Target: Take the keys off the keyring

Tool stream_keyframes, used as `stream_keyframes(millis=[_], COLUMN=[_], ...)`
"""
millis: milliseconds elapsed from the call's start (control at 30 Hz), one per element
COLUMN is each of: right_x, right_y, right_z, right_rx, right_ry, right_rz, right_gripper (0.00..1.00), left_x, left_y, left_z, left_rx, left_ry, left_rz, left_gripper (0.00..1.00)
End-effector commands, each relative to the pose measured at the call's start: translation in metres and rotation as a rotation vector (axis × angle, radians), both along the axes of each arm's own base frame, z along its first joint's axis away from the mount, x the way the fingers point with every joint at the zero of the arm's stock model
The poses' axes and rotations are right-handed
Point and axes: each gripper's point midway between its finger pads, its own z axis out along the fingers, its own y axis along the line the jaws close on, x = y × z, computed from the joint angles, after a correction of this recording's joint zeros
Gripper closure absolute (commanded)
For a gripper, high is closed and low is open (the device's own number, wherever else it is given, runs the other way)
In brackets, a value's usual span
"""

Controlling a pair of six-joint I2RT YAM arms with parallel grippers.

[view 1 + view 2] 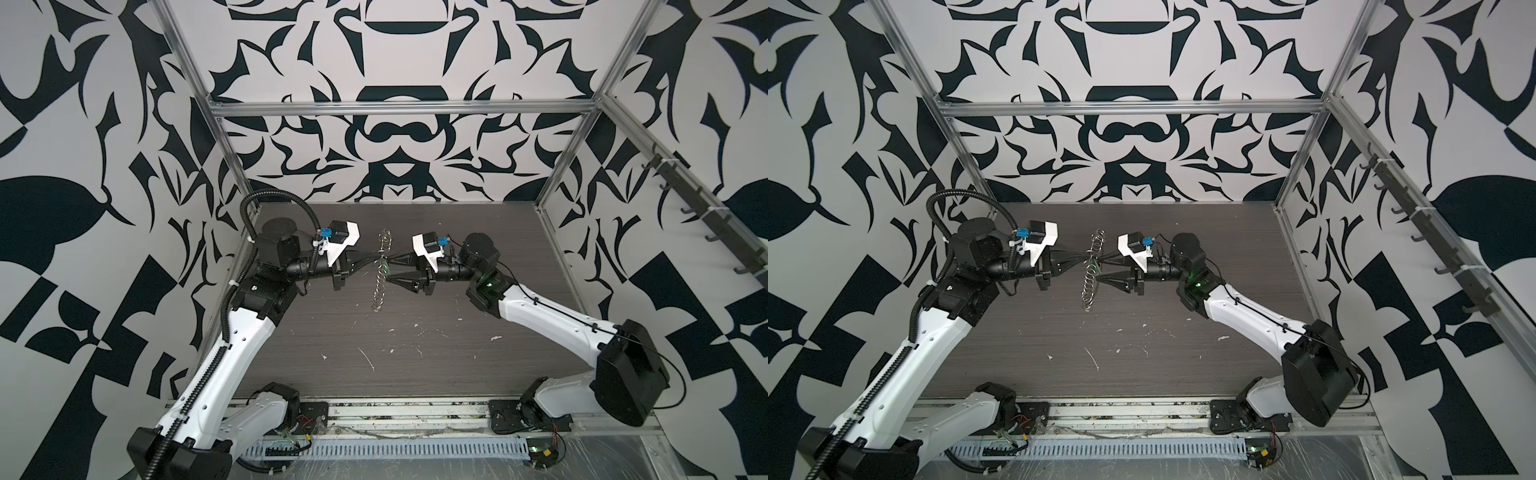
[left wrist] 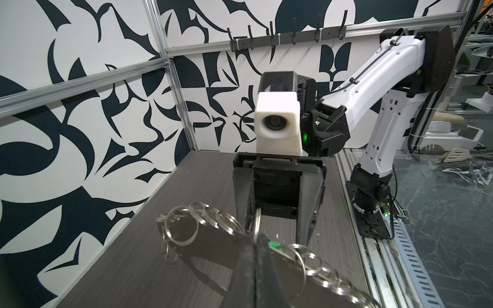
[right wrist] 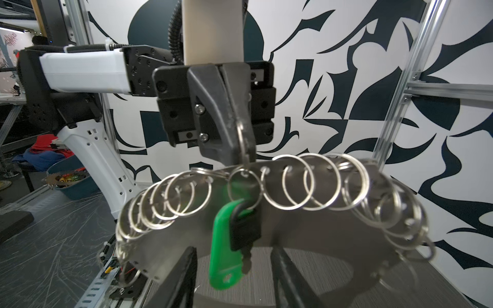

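The keyring (image 1: 381, 274) (image 1: 1090, 277) hangs in mid-air over the middle of the table. It is a wide pale metal loop (image 3: 306, 229) strung with several silver split rings. My left gripper (image 1: 375, 261) (image 2: 257, 241) is shut on one split ring (image 3: 242, 138) at the loop's top edge. From a ring below it dangle the keys: a dark key (image 3: 244, 229) and its green tag (image 3: 225, 248) (image 2: 274, 244). My right gripper (image 1: 391, 269) (image 3: 237, 280) faces the left one and is open. Its fingers (image 3: 184, 277) stand on either side of the tag and key without touching them.
The dark wood-grain table (image 1: 415, 353) carries small white scraps (image 1: 365, 357) toward the front. Aluminium frame posts (image 1: 232, 166) stand at the back corners. A rail of black hooks (image 1: 706, 216) runs along the right wall. A cable tray (image 1: 374, 451) lies along the front edge.
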Motion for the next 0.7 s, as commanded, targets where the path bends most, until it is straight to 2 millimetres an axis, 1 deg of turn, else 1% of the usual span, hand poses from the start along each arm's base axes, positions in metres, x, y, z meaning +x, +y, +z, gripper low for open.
stream_keyframes(millis=[0, 67, 100, 133, 200, 300, 333, 533, 667], right_x=[0.001, 0.002, 0.002, 0.002, 0.002, 0.001, 0.0, 0.001, 0.005], right_y=[0.0, 0.0, -0.001, 0.0, -0.001, -0.004, -0.005, -0.013, -0.019], right_z=[0.031, 0.033, 0.034, 0.035, 0.036, 0.034, 0.033, 0.016, 0.004], right_rx=[0.056, 0.06, 0.063, 0.062, 0.063, 0.048, 0.037, -0.073, -0.146], right_ry=[-0.093, -0.103, -0.106, -0.106, -0.104, -0.115, -0.119, -0.143, -0.164], right_rz=[-0.013, -0.021, -0.021, -0.019, -0.022, -0.04, -0.045, -0.106, -0.162], right_gripper=[0.54, 0.56, 0.58, 0.63, 0.79, 0.98, 1.0, 1.0, 1.0], left_x=[-0.007, -0.008, -0.008, -0.008, -0.008, -0.006, -0.003, 0.001, 0.002], left_y=[0.003, 0.004, 0.004, 0.004, 0.004, 0.007, 0.008, 0.011, 0.012], left_z=[0.009, 0.008, 0.008, 0.007, 0.005, 0.003, 0.001, -0.005, -0.013], left_rx=[-0.016, -0.017, -0.018, -0.017, -0.014, -0.007, -0.002, -0.002, 0.003], left_ry=[-0.045, -0.047, -0.047, -0.046, -0.049, -0.077, -0.09, -0.174, -0.237], left_rz=[0.0, 0.002, 0.0, 0.001, 0.008, 0.036, 0.054, 0.107, 0.121], left_gripper=[1.0, 1.0, 1.0, 1.0, 1.0, 1.0, 1.0, 1.0, 1.0])
